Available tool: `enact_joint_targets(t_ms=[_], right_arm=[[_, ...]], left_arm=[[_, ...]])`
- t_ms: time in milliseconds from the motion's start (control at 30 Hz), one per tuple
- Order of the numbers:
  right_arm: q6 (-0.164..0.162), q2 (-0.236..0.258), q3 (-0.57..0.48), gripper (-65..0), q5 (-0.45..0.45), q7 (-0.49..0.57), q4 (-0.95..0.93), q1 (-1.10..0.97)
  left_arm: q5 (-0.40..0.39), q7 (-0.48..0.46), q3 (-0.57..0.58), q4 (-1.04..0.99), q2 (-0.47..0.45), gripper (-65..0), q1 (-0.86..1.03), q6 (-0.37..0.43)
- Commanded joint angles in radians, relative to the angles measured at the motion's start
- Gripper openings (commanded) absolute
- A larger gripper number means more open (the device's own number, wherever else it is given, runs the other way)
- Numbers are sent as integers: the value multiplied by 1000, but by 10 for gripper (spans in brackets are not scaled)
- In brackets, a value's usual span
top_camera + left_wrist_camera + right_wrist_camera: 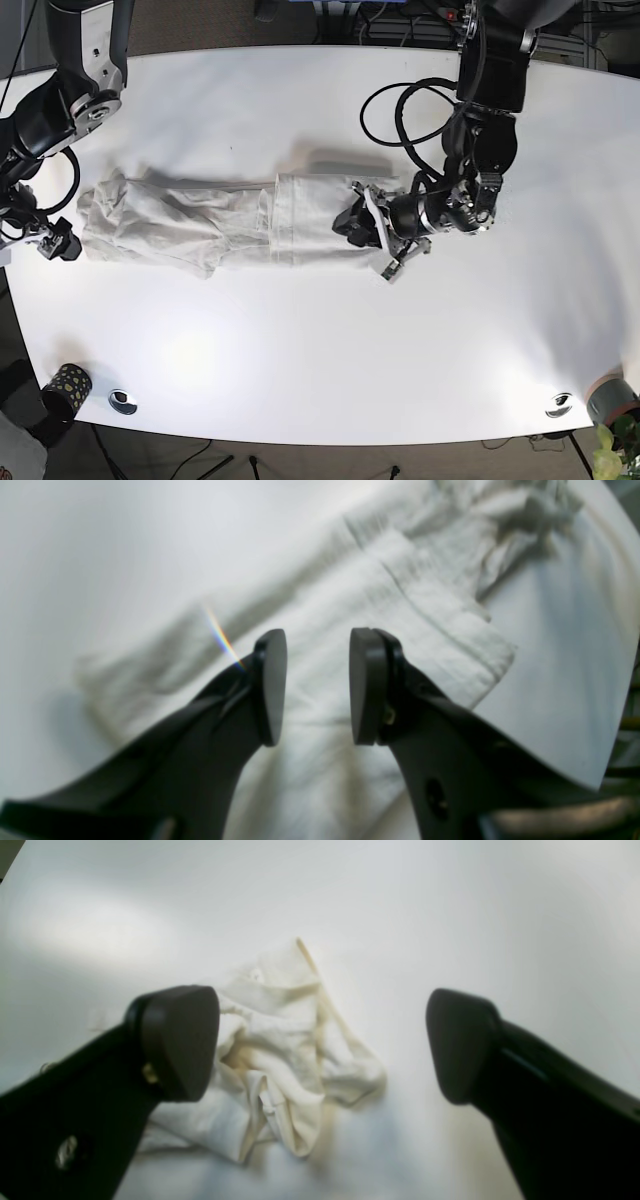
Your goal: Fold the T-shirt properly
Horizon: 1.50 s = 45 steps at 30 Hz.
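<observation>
Base view: T-shirt [220, 225] stretched across the worktop's [320, 350] middle; left gripper [365, 228] part shut over its end, likely lining up a fold grasp; right gripper [320, 1045] released.

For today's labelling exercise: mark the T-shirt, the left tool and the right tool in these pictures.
T-shirt [200, 225]: base view, on the rumpled middle of the cloth.
left tool [318, 685]: left wrist view, midway between its two part-shut tips.
right tool [322, 1045]: right wrist view, midway between its two widely parted tips.
</observation>
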Motion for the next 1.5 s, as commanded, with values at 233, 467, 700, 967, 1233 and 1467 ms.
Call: enact_joint_targets(t_ms=[233,467,700,967,1233,1467], right_arm=[[7,13,0,-16,19,-4,20,11],[7,-25,0,-16,68,-70,86,-30],[7,-86,-7,-16,315,-169,140,-136],[7,-143,-8,-16,341,-172,143,-153],[7,-175,-109,-16,341,-140,143,-153],[7,-243,-162,-16,341,-123,144,-176]], left_arm=[[70,-42,-7,-131,-64,-453,-36,-11],[68,-37,-10,-128,-167,-453,-36,-46],[68,-28,-12,-94,-202,-458,-25,-76],[68,-18,-119,40,-207,-460,6,-76],[76,-18,-246,139,-159,-460,20,-76],[79,-18,-302,121,-159,-456,20,-76]])
